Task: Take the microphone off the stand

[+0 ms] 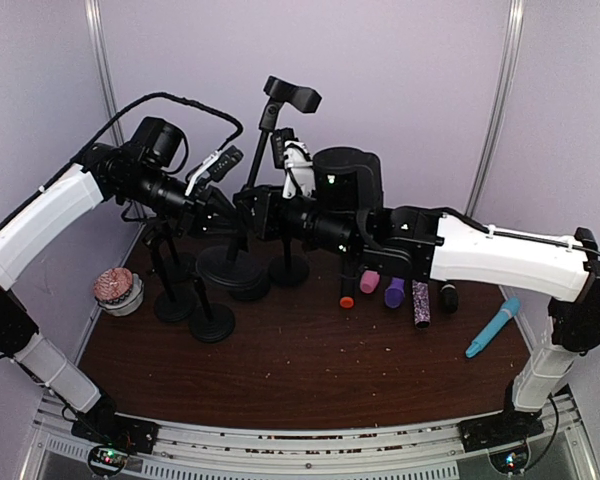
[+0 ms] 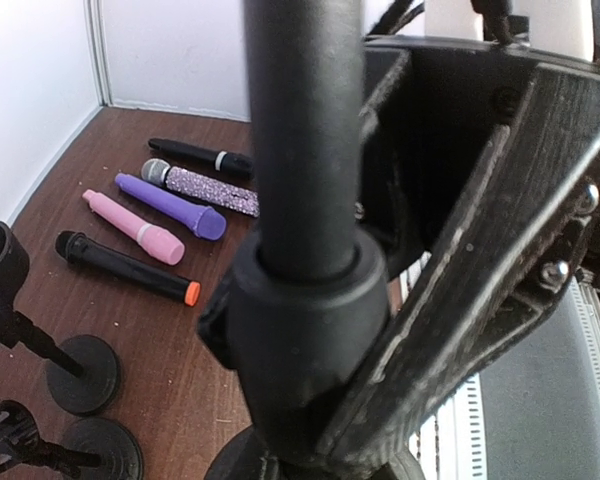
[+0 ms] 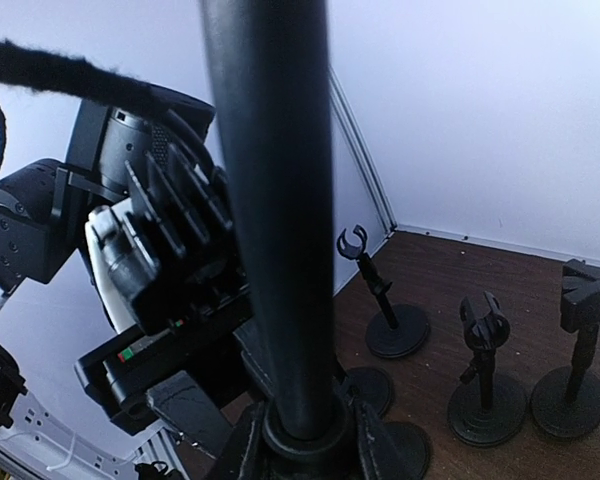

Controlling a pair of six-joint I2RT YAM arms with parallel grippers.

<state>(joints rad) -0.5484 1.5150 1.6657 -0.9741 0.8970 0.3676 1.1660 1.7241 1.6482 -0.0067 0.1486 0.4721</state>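
Centrally placed: one tall black stand (image 1: 261, 150), both arms meeting at its pole. Surroundings: several short stands (image 1: 212, 322) with round bases, crowded about its foot; a cupcake (image 1: 117, 289) at the left edge of the brown tabletop (image 1: 310, 380), which carries scattered pale specks; a black cable (image 1: 180, 98) looping above the left arm. Loose on the tabletop, in a row right of the stands: orange-tipped mic (image 2: 130, 268), pink mic (image 2: 135, 228), purple mic (image 2: 170, 205), glitter mic (image 2: 205, 190), black mic (image 2: 200, 157). The blue mic (image 1: 492, 328) lies apart, further right. Obstructions: in the top view the right arm lies across that row and covers the far ends. Both hands mask the pole's middle and part of its foot. Left hand (image 2: 320, 340): closed on the pole at its thick collar, one finger (image 2: 480, 300) against it. Right hand (image 3: 310, 445): fingers close on either side of the pole at a collar; whether they press it cannot be told. Cut off: the pole's top in both wrist views, where the pole fills much of the frame. Stand, appearance: plain matte black pole with a wider sleeve partway up and a black clip (image 1: 292, 96) at the head, tilted. The clip holds no mic.
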